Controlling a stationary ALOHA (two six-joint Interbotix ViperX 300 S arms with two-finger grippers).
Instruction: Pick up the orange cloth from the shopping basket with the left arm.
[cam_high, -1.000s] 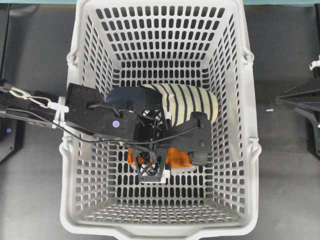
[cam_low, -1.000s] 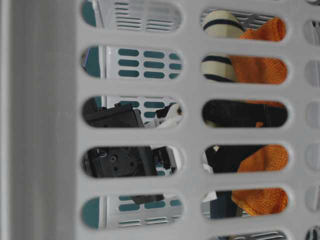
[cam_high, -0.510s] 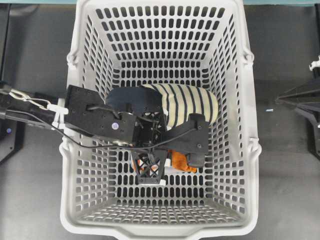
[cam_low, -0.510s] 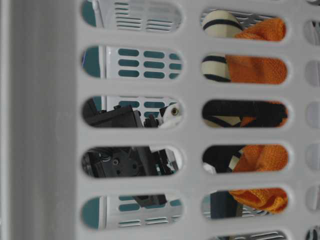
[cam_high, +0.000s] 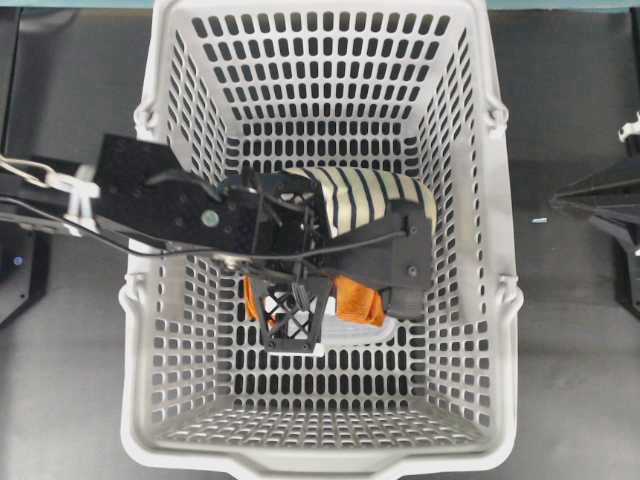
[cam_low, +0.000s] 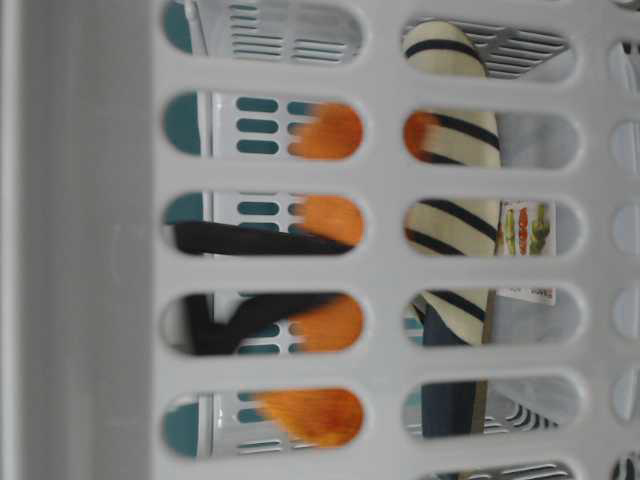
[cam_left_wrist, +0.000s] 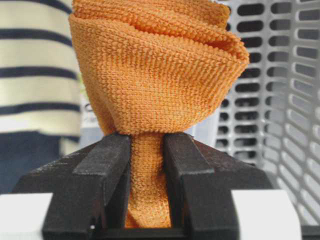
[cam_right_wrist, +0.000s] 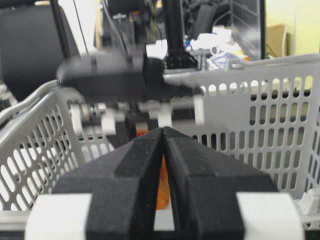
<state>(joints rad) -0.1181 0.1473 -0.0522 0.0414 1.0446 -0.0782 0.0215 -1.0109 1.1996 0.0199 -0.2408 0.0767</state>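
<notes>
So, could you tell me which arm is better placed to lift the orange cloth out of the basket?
Left: its pincer is shut on the cloth inside the basket; the right pincer sits outside, shut.

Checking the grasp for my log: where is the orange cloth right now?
The orange cloth is pinched in the left gripper, inside the shopping basket; overhead it shows just below the striped slipper.

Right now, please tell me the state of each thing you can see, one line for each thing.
orange cloth: bunched, pinched between the left gripper's fingers.
left gripper: shut on the cloth, inside the basket.
right gripper: shut, holding nothing, outside the basket.
striped slipper: lying in the basket, partly under the left arm.
shopping basket: upright on the table.
</notes>
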